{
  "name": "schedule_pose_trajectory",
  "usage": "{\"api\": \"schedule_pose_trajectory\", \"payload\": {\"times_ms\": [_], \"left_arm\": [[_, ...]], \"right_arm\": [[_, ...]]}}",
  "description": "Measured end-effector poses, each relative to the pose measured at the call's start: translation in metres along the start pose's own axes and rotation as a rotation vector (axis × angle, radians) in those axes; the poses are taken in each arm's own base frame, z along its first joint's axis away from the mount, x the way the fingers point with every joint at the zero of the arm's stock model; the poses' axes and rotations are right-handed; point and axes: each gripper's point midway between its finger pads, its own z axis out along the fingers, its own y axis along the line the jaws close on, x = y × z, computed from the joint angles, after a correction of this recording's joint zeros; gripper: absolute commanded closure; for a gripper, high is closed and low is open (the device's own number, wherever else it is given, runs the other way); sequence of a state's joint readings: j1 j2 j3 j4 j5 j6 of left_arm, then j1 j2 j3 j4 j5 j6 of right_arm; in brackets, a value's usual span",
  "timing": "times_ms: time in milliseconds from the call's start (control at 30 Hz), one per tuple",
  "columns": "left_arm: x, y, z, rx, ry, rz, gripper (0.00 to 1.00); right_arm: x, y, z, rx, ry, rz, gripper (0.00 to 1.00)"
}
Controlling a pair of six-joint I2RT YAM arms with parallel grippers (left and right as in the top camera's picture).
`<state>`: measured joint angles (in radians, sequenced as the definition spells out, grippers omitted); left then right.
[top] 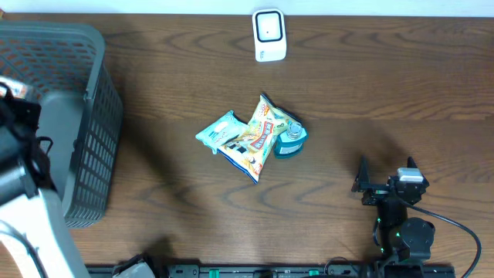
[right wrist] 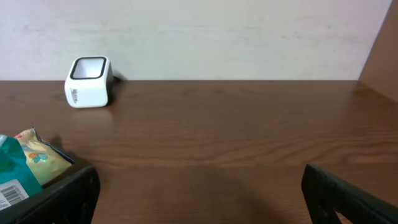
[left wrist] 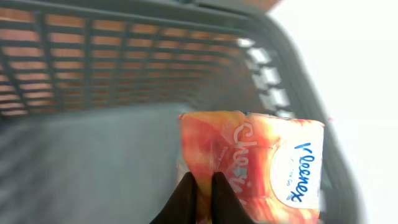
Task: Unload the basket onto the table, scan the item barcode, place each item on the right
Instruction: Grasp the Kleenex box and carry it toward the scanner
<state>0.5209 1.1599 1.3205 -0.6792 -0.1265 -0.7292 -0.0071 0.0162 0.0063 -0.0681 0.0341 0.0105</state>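
Left gripper (left wrist: 202,177): fingers together, clamped on the lower edge of the tissue pack (left wrist: 261,162). The pack is soft, orange and white, with a white oval bearing blue Kleenex lettering; no barcode shows on this face. It is held over the grey slatted basket (left wrist: 124,56) at the table's left end, clear of the basket floor. Right gripper (top: 385,171): jaws wide apart, holding nothing, low over the dark wood table (top: 386,77). Mid-table, a snack bag (top: 258,139), a teal packet (top: 220,131) and a blue container (top: 292,139) lie touching. The white scanner (top: 269,35) stands at the far edge before a pale wall (right wrist: 217,37)
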Motion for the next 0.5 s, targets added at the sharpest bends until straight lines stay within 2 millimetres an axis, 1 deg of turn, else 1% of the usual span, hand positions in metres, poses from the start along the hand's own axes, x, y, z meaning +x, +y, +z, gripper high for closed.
{"api": "schedule_pose_trajectory", "payload": {"times_ms": [100, 133, 167, 233, 300, 433, 500], "left_arm": [[0.004, -0.023, -0.034, 0.163, 0.034, -0.012, 0.93], [0.007, -0.029, -0.042, 0.205, 0.049, -0.010, 0.93], [0.014, -0.039, -0.054, 0.270, 0.080, -0.001, 0.93], [0.031, -0.057, -0.070, 0.367, 0.144, 0.027, 0.93], [0.051, -0.074, -0.083, 0.446, 0.214, 0.064, 0.93], [0.100, -0.105, -0.110, 0.584, 0.364, 0.169, 0.93], [0.137, -0.122, -0.127, 0.664, 0.464, 0.258, 0.93]], "right_arm": [[0.000, 0.000, 0.000, 0.000, 0.000, 0.000, 0.01], [0.000, 0.000, 0.000, 0.000, 0.000, 0.000, 0.01], [0.000, 0.000, 0.000, 0.000, 0.001, 0.000, 0.01], [0.000, 0.000, 0.000, 0.000, 0.001, 0.000, 0.01], [0.000, 0.000, 0.000, 0.000, 0.001, 0.000, 0.01], [0.000, 0.000, 0.000, 0.000, 0.001, 0.000, 0.01], [0.000, 0.000, 0.000, 0.000, 0.000, 0.000, 0.01]]}}
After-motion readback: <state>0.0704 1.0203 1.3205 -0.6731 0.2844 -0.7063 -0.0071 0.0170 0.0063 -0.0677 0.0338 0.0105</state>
